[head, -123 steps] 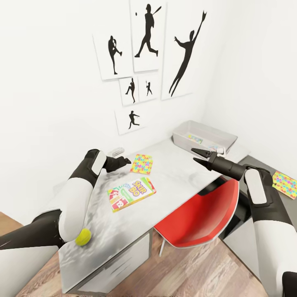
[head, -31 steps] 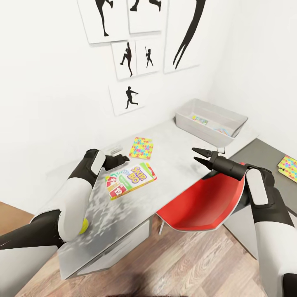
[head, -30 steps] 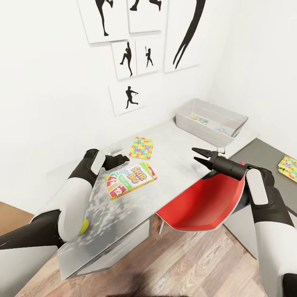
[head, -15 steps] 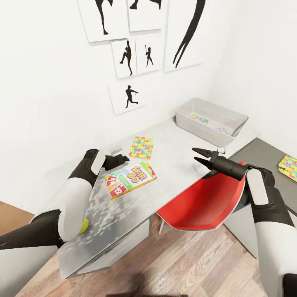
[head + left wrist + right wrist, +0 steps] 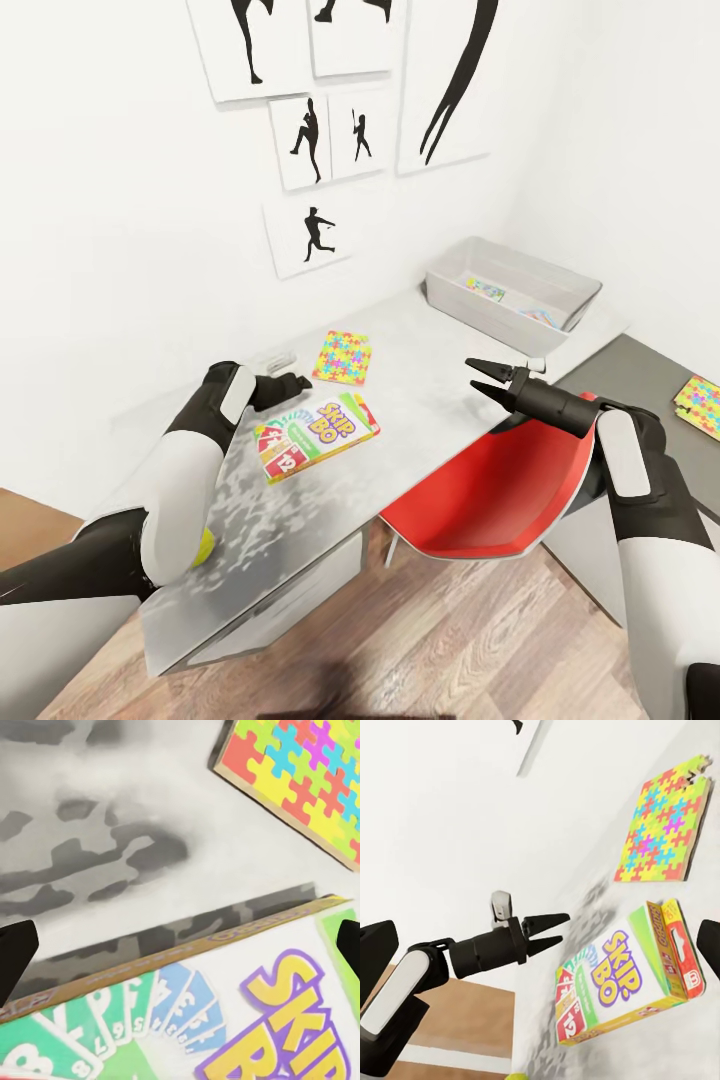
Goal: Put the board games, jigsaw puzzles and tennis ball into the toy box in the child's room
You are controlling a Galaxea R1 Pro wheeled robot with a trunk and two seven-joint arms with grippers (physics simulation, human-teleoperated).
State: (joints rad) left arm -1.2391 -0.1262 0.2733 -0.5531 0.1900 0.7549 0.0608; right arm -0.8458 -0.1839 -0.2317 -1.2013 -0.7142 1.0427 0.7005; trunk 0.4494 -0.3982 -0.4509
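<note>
The SKIP-BO board game (image 5: 316, 437) lies flat on the pale table (image 5: 432, 345). My left gripper (image 5: 299, 383) hovers open at the box's far edge. Its wrist view looks down on that edge of the SKIP-BO box (image 5: 225, 1020), with a jigsaw puzzle (image 5: 300, 784) beyond. That jigsaw puzzle (image 5: 344, 358) lies just past the gripper. A second jigsaw puzzle (image 5: 700, 405) rests on the dark cabinet at the right. The toy box (image 5: 480, 310) stands at the table's far corner with flat colourful boxes inside. My right gripper (image 5: 479, 378) is open above the table. The tennis ball (image 5: 205, 547) peeks out from behind my left arm.
A red chair (image 5: 490, 495) is tucked under the table below my right arm. White walls with black baseball silhouettes (image 5: 310, 235) close off the far side. Wood-plank floor (image 5: 480, 650) lies in front. The right wrist view takes in my left gripper (image 5: 556, 928) and the SKIP-BO box (image 5: 630, 982).
Since four seconds ago the camera has tipped down and come closer, and my left gripper has come up to the SKIP-BO box's far edge. Over the last second hardly anything has moved.
</note>
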